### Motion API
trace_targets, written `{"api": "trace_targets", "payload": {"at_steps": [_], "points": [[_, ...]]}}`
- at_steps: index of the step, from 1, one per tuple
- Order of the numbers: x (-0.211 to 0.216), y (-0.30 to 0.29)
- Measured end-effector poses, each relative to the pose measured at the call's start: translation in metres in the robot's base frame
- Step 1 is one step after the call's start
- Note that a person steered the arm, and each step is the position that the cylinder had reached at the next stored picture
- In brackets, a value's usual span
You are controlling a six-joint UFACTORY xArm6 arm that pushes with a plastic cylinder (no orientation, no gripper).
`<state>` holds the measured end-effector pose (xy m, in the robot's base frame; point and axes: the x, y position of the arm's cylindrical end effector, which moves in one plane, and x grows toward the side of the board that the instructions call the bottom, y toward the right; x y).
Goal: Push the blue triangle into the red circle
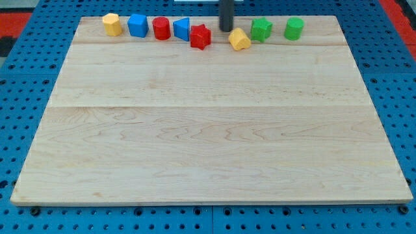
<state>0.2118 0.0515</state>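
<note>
Camera view shows the blocks lined up along the top edge of the wooden board (208, 130). My tip (226, 29) is a bare rod — no jaws to open or close, holding nothing — and it stands near the top, between the red star (200, 36) and the yellow heart (239, 39), just above the heart's left shoulder. The blue triangle (182, 28) sits to the view's left of the star, touching or nearly touching it, and the red circle (161, 28) is just beside the triangle on its left; whether those two already touch I cannot tell. Further left are a blue cube (137, 25) and a yellow hexagon (112, 24); two green blocks (261, 29) lie to the right. The trouble I judge likely: the star lies between me and the triangle, so a straight leftward sweep would drive the star first and could skew the triangle off line — or shove the circle into the cube. Pushing from too high could also slide the triangle downward past the circle.
</note>
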Motion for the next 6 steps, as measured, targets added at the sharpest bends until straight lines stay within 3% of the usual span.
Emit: {"api": "trace_targets", "payload": {"at_steps": [1, 3, 4, 5, 6], "points": [[-0.002, -0.05], [0.06, -0.061], [0.02, -0.016], [-0.017, -0.021], [-0.001, -0.064]]}}
